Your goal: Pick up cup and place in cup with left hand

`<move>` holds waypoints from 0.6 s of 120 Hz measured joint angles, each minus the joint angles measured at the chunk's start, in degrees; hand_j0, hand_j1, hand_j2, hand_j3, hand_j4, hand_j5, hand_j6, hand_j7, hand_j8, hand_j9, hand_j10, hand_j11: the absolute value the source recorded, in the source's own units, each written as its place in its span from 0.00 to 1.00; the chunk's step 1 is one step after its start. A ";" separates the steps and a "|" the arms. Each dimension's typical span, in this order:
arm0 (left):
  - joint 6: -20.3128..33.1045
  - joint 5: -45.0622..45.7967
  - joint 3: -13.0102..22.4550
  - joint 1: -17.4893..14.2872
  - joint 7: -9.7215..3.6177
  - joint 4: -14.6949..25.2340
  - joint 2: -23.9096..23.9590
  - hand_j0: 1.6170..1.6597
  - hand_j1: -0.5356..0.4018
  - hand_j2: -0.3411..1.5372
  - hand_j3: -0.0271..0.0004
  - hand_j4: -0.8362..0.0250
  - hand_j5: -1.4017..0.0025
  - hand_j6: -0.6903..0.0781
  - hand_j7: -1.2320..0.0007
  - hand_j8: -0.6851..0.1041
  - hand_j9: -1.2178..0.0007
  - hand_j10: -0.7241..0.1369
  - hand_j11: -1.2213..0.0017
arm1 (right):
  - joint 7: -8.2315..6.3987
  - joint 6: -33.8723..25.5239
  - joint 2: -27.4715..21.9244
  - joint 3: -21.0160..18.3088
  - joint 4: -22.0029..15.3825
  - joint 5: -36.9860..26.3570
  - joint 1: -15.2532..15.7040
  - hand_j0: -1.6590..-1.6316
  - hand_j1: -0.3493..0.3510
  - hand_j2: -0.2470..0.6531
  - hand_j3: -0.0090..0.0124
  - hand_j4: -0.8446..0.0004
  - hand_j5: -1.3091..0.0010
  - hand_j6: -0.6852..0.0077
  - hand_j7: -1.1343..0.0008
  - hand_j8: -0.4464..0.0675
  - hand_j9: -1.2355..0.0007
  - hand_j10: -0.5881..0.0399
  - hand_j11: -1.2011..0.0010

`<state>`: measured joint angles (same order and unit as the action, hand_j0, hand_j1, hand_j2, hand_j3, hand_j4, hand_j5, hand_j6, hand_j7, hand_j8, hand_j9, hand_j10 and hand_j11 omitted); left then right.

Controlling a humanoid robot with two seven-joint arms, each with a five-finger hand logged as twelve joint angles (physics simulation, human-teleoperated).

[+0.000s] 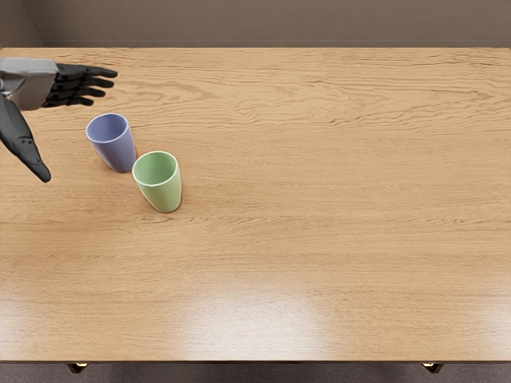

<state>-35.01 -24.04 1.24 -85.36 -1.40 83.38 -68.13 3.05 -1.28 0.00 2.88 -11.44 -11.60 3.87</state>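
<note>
The left hand [60,120] comes in from the left edge, in the upper left of the frame, its fingers [92,72] stretched out toward the right and its thumb [30,155] spread well away from them, pointing down and to the right. It is wide open and holds nothing. The blue cup [114,145] stands upright in the upper left of the frame, between the spread of the hand and the green cup [162,185], below the fingers and to the right of the thumb. The green cup is upright too, just below and to the right of the blue one, left of the middle of the frame. Both cups have their open mouths up, on the wooden table [319,223].
</note>
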 joint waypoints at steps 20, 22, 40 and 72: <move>0.00 -1.58 -0.20 -1.53 -1.60 -0.21 4.89 0.96 0.94 0.18 0.99 0.96 1.00 0.89 1.00 0.86 1.00 0.83 1.00 | -0.05 -0.03 0.00 0.12 0.03 0.00 -0.07 0.04 0.04 0.27 0.42 0.97 0.98 0.95 0.97 0.82 0.97 0.90 0.97; 0.00 -2.53 -0.22 -2.41 -2.70 -0.31 6.29 0.96 0.94 0.18 0.99 0.96 1.00 0.89 1.00 0.86 1.00 0.83 1.00 | -0.05 -0.03 0.00 0.13 0.04 0.00 -0.07 0.04 0.04 0.27 0.42 0.97 0.98 0.95 0.97 0.82 0.97 0.90 0.97; 0.34 -10.29 -0.28 -7.80 -18.94 -1.59 18.21 0.96 0.94 0.18 0.99 0.97 1.00 0.89 1.00 0.86 1.00 0.84 1.00 | -0.09 -0.04 0.00 0.05 0.08 0.00 -0.09 0.04 0.04 0.27 0.42 0.97 0.98 0.95 0.97 0.82 0.97 0.90 0.97; 12.29 -26.23 0.12 -4.15 -32.20 4.37 23.16 0.96 0.94 0.18 0.99 0.97 1.00 0.89 1.00 0.86 1.00 0.84 1.00 | -0.24 -0.04 0.00 -0.13 0.14 -0.01 0.01 0.04 0.04 0.27 0.42 0.97 0.98 0.95 0.97 0.82 0.97 0.90 0.97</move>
<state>-22.72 -50.28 1.36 -89.51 -33.60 87.76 -44.97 2.81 -1.32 0.00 2.75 -11.29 -11.61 3.88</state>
